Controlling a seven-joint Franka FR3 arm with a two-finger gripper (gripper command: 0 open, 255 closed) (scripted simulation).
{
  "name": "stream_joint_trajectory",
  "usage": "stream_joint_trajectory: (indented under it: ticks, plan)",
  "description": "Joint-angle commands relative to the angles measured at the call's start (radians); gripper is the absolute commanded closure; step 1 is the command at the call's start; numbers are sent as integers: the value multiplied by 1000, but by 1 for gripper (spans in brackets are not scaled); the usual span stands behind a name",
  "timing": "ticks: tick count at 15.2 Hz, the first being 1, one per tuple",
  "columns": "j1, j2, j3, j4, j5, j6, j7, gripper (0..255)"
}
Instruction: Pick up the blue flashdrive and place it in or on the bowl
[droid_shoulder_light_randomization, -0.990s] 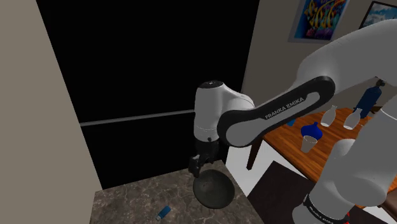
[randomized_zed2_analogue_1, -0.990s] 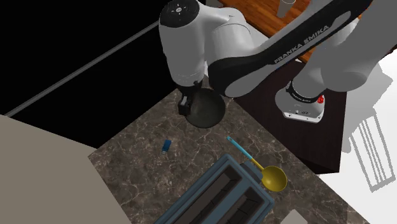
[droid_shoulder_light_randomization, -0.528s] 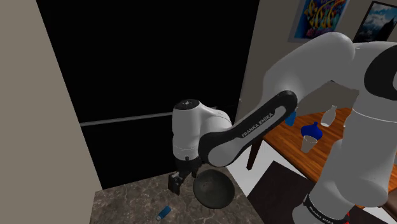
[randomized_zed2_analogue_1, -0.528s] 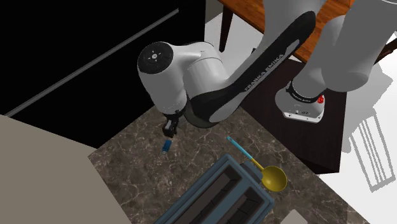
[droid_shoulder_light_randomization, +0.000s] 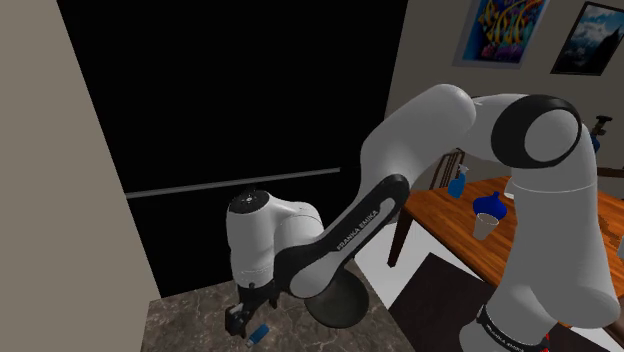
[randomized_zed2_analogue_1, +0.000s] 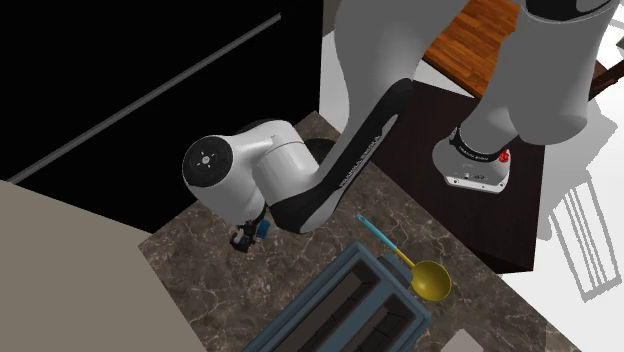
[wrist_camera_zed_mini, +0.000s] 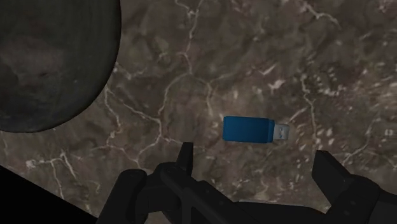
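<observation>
Approach stage. Tool (wrist_camera_zed_mini: 253, 155) wide open, empty, poised just above blue flashdrive (wrist_camera_zed_mini: 249, 130), flat on counter (wrist_camera_zed_mini: 318, 63), apart from dark bowl (wrist_camera_zed_mini: 51, 63) near counter edge. Grasp, lift, placement pending.

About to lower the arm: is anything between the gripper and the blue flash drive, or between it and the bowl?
Nothing visible. The open gripper hangs over the flash drive; only bare counter lies between it and the dark bowl.

"FRANKA EMIKA" in white letters along the dark band of the arm (droid_shoulder_light_randomization: 357, 224)
</observation>
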Motion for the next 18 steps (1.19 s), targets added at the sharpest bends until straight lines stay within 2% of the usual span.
stream_joint_trajectory:
  ticks: [1, 8, 15, 16, 18]
  plan:
    - [26, 50, -14, 41, -24, 5, 24, 0]
    - [46, 113, -41, 39, -61, 66, 47, 0]
    - [46, 113, -41, 39, -61, 66, 47, 0]
    - [46, 113, -41, 39, -61, 66, 47, 255]
    - [46, 112, -41, 38, -61, 67, 47, 255]
